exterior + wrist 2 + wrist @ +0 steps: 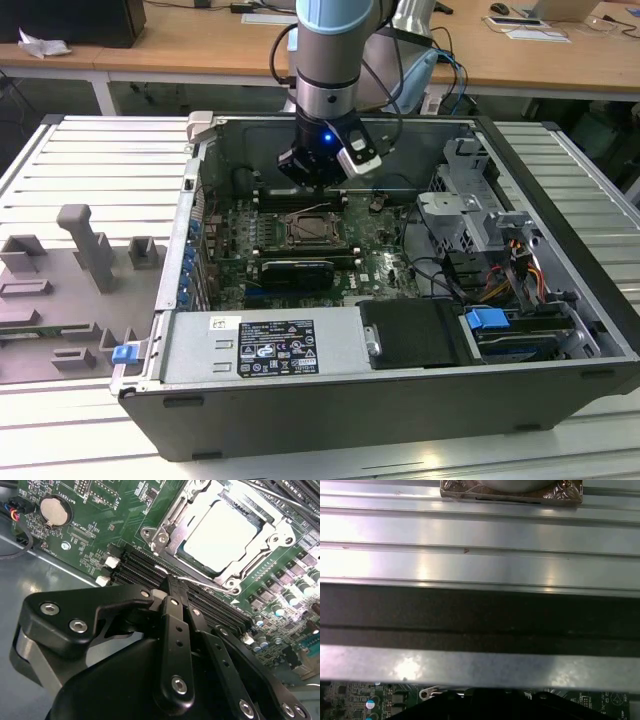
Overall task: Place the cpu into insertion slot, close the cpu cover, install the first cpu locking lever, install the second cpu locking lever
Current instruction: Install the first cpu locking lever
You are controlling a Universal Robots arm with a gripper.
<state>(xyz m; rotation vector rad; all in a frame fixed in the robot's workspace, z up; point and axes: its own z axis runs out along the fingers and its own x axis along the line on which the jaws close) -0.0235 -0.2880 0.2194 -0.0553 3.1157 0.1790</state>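
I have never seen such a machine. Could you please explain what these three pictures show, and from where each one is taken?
A robot arm reaches into an open computer case. The exterior view looks from outside at the whole case. Both wrist views come from cameras riding on the arm. In the second wrist view, the black gripper, jaws together, sits beside the insertion slot on the green circuit board. The cpu lies in it, with the cpu cover closed around it. The first wrist view shows ribbed metal table.
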